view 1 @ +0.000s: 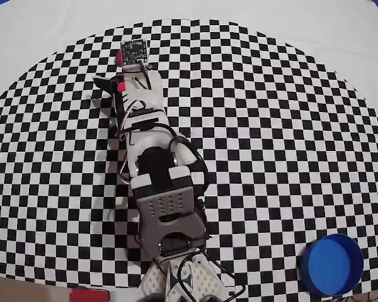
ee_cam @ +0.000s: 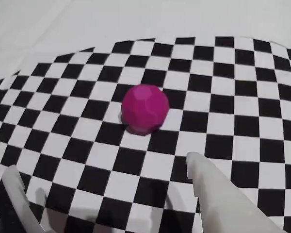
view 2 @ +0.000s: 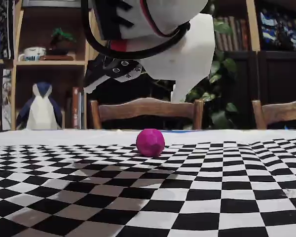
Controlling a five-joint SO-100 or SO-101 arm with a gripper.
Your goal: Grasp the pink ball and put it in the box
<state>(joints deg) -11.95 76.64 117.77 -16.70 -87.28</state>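
White gripper [ee_cam: 104, 179] hung spread, empty. Pink ball [ee_cam: 145, 108] judged light, rigid, faceted, roll-prone; pinch across its widest middle.

Overhead view: ball [view 1: 118, 56] mostly hidden under the wrist camera board [view 1: 133, 50]; only a pink sliver shows at its left edge. Hand itself hidden beneath the arm [view 1: 152, 157], so finger spread unreadable here. Arm base cut off by bottom edge. Box [view 1: 331, 265] sits just above the bottom edge, rim wholly in view.

Wrist view: both fingers [ee_cam: 223, 194] cut off by the bottom edge.

Fixed view: arm cropped at top; hand [view 2: 138, 84] above the ball; box out of sight.
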